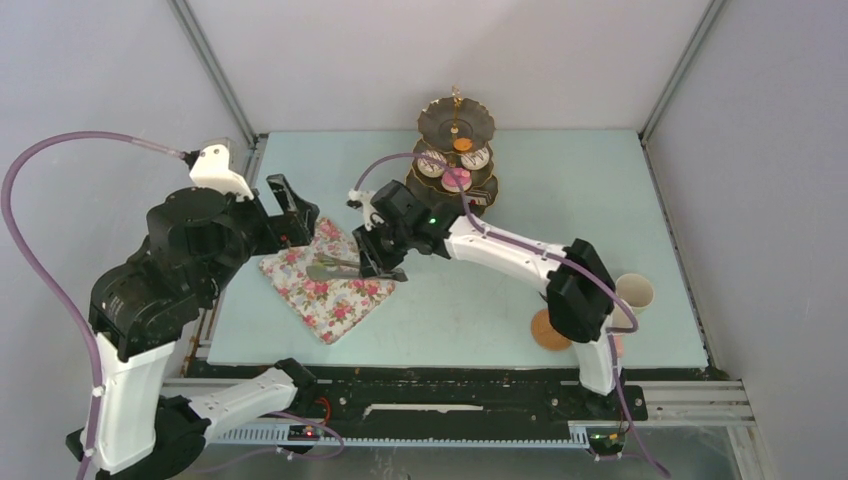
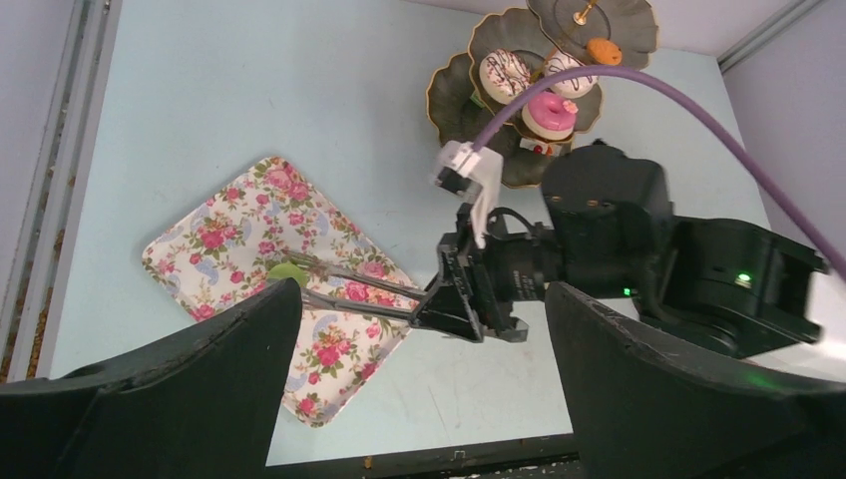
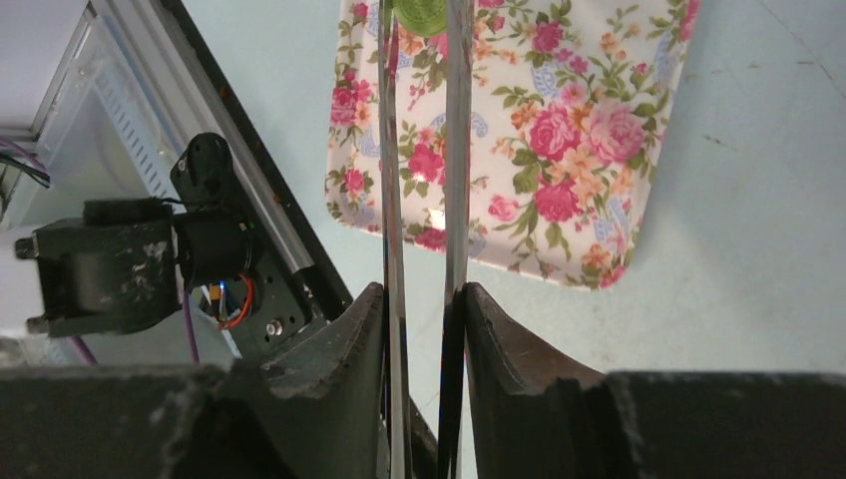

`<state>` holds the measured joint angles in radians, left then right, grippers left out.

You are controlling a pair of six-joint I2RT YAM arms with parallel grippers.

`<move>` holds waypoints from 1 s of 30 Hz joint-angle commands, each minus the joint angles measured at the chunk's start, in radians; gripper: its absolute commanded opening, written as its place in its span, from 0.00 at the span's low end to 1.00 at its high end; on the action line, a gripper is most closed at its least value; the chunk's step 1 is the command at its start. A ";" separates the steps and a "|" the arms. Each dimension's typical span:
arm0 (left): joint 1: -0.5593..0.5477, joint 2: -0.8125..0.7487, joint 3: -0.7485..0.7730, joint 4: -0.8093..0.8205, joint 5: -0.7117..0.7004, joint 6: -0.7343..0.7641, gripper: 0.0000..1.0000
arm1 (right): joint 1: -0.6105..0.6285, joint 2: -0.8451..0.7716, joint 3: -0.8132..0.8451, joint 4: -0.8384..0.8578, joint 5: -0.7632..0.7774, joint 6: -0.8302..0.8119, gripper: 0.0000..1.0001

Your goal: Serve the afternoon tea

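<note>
Right gripper (image 3: 424,299) clamps the tongs (image 3: 391,180), whose long arms run straight ahead to the green cake (image 3: 421,12) between their tips, over the floral cloth (image 3: 559,150); left gripper (image 2: 421,294) hangs spread wide

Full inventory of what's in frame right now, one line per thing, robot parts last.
tiered stand: 1, dark with gold rim, far middle of the table
white doughnuts: 2, on the stand
pink doughnut: 1, on the stand, next to the white ones
orange piece: 1, stand's top tier
floral tray: 1, pink roses on white, left of centre
tongs: 1, grey metal, over the tray
green piece: 1, between the tong tips
cream cup: 1, near right
coaster: 1, brown, near right
pink item: 1, mostly hidden behind the right arm
table: 1, pale blue
left gripper: open, empty
right gripper: shut on the tongs
</note>
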<state>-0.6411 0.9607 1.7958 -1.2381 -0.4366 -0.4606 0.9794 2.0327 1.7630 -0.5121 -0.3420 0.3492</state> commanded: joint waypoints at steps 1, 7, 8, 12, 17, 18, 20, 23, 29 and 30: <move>-0.005 0.009 0.011 0.046 0.026 0.028 1.00 | -0.015 -0.162 -0.077 0.077 0.053 0.006 0.18; -0.006 0.003 0.002 0.059 0.030 0.031 1.00 | -0.062 -0.322 -0.172 0.073 0.108 0.033 0.17; -0.006 0.003 0.000 0.060 0.031 0.031 1.00 | -0.072 -0.348 -0.182 0.071 0.116 0.035 0.17; -0.006 -0.004 -0.014 0.062 0.032 0.032 1.00 | -0.115 -0.442 -0.190 0.047 0.150 0.038 0.17; -0.006 -0.010 -0.024 0.064 0.035 0.029 1.00 | -0.194 -0.543 -0.183 0.028 0.187 0.037 0.17; -0.006 -0.010 -0.024 0.065 0.034 0.028 0.99 | -0.214 -0.558 -0.182 0.027 0.188 0.037 0.17; -0.006 -0.011 -0.026 0.065 0.034 0.028 0.98 | -0.257 -0.586 -0.180 0.025 0.191 0.040 0.17; -0.006 -0.012 -0.029 0.071 0.035 0.025 0.98 | -0.326 -0.608 -0.173 0.024 0.192 0.044 0.17; -0.005 -0.018 -0.027 0.071 0.027 0.025 0.98 | -0.444 -0.608 -0.126 0.020 0.165 0.066 0.18; -0.006 -0.020 -0.026 0.071 0.025 0.025 0.98 | -0.461 -0.604 -0.121 0.020 0.160 0.072 0.19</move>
<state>-0.6411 0.9535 1.7748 -1.1931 -0.4114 -0.4511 0.5678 1.4418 1.5784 -0.5129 -0.1757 0.3950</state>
